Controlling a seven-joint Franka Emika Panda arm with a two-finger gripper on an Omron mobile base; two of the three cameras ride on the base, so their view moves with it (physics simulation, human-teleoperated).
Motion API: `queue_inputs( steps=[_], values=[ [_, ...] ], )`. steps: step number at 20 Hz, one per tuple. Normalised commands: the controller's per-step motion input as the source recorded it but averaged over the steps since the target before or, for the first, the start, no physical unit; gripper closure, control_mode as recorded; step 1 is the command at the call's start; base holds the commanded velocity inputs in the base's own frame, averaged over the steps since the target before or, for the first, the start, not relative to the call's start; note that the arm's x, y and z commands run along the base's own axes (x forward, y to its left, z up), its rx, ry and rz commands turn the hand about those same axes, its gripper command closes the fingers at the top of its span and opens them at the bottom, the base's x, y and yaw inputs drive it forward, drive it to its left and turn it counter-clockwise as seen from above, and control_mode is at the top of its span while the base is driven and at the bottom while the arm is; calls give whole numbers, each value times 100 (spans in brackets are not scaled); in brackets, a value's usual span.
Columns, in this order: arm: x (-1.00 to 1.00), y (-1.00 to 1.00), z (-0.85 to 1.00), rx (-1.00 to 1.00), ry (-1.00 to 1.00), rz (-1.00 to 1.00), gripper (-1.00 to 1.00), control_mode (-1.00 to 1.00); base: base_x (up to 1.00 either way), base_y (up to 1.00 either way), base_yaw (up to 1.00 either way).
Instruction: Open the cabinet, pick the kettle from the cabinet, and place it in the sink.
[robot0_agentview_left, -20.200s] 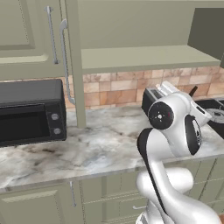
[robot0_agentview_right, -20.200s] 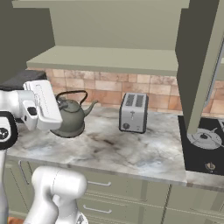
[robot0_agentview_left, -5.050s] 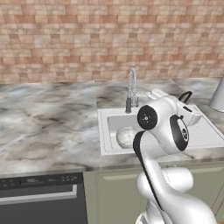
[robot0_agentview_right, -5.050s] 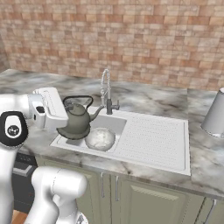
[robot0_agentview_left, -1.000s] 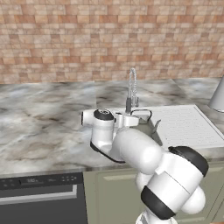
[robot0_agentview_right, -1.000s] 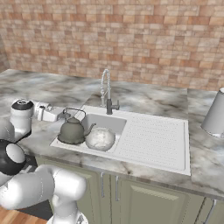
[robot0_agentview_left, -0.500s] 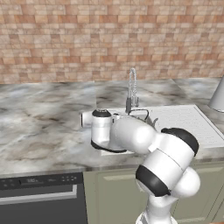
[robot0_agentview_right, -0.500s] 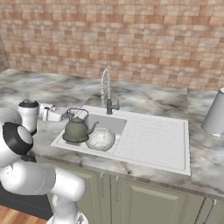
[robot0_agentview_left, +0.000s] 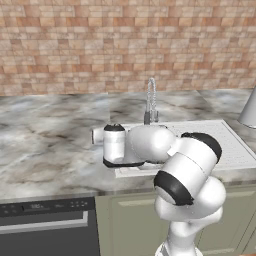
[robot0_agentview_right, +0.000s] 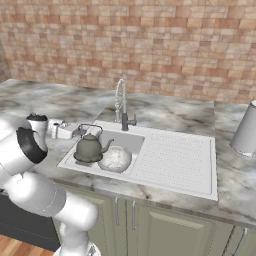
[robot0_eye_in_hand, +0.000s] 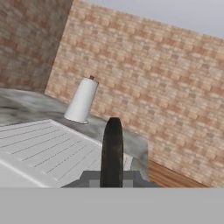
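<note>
The kettle (robot0_agentview_right: 90, 147) is hanging upright from the gripper over the left end of the sink (robot0_agentview_right: 175, 162), just beside a pale rounded object (robot0_agentview_right: 115, 158) and in front of the chrome tap (robot0_agentview_right: 121, 106). The marble counter (robot0_agentview_right: 235, 200) is running beneath a red-brick wall (robot0_agentview_right: 150, 45), with a white paper-towel roll (robot0_agentview_right: 246, 131) standing at the counter's right end. The gripper (robot0_agentview_right: 64, 131) is hanging at the sink's left rim, and its fingers are closed on the kettle's handle.

A rendered kitchen: brick backsplash, marble counter (robot0_agentview_right: 165, 112), sink (robot0_agentview_right: 175, 160) with chrome tap (robot0_agentview_right: 121, 105), green cupboards (robot0_agentview_right: 150, 227), dishwasher (robot0_agentview_left: 47, 230).
</note>
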Motion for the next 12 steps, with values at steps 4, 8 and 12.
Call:
queue_inputs(
  steps=[4, 8, 12],
  values=[
    [18, -3, -13, 3, 0, 0, 100, -100, 0, 0, 0],
    [16, -16, -10, 8, 0, 0, 100, -100, 0, 0, 0],
    [9, -16, -8, 9, 0, 0, 100, -100, 0, 0, 0]
  ],
)
